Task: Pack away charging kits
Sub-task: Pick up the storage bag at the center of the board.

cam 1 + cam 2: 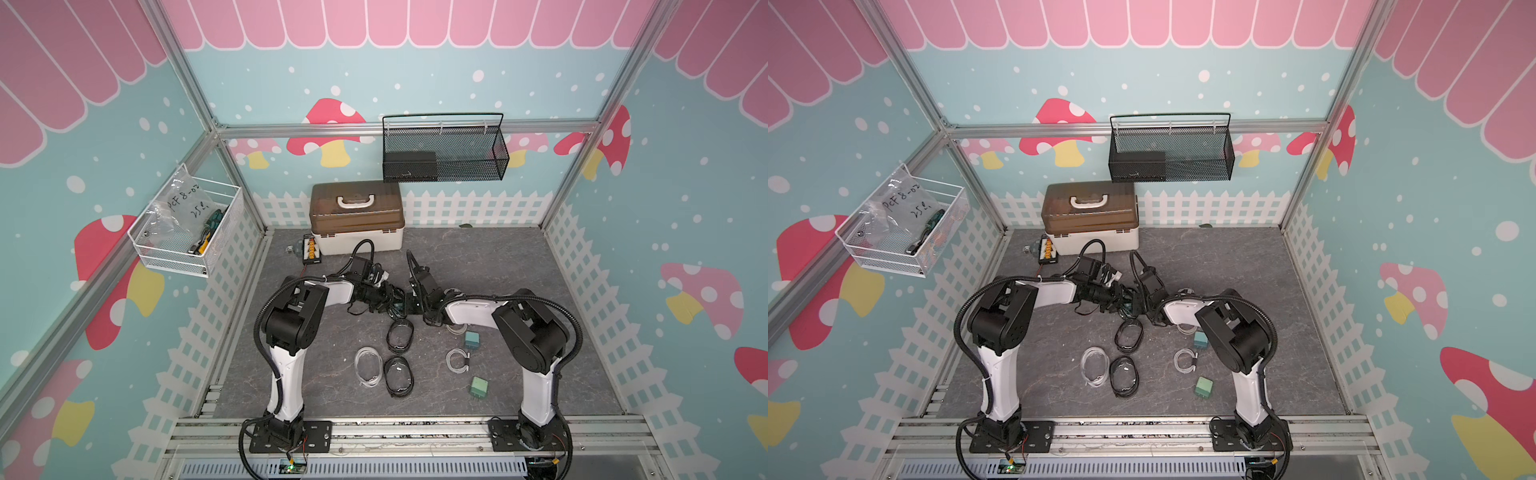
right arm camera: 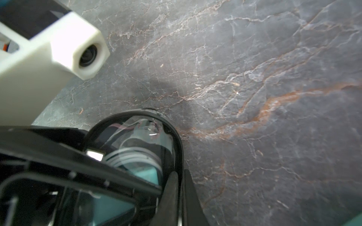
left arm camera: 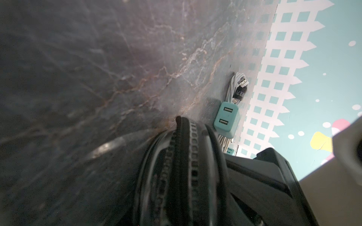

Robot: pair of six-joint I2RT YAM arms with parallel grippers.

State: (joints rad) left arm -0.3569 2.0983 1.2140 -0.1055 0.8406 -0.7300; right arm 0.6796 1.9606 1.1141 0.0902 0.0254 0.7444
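Right fingers (image 2: pixel 171 187): clamped on the rim of the black-rimmed oval clear pouch (image 2: pixel 141 140).
Pouch: middle of the grey marbled bench (image 1: pixel 498 270), between both arms; coiled white cable (image 2: pixel 129 154) and teal cube adapter (image 2: pixel 148 174) inside.
Left fingers (image 1: pixel 390 296): at the pouch's zipper edge, grip unclear.

Box: white storage box (image 1: pixel 357 244) with a translucent brown lid and white handle, closed, at the back of the surface (image 1: pixel 498 282)
Board: black board (image 1: pixel 310 249) with yellow connectors, lying just beside the box's left front corner
Surface: grey, marbled with pale and rust veins
Back wall: black mesh basket (image 1: pixel 467 153) hung on the rail, a dark block (image 1: pixel 409 166) in its left end
Left wall: white wire basket (image 1: pixel 166 254) holding a clear bag (image 1: pixel 176 205) with handwriting and green-handled tools (image 1: pixel 212 226)
Walls: teal, with mushrooms and white fence
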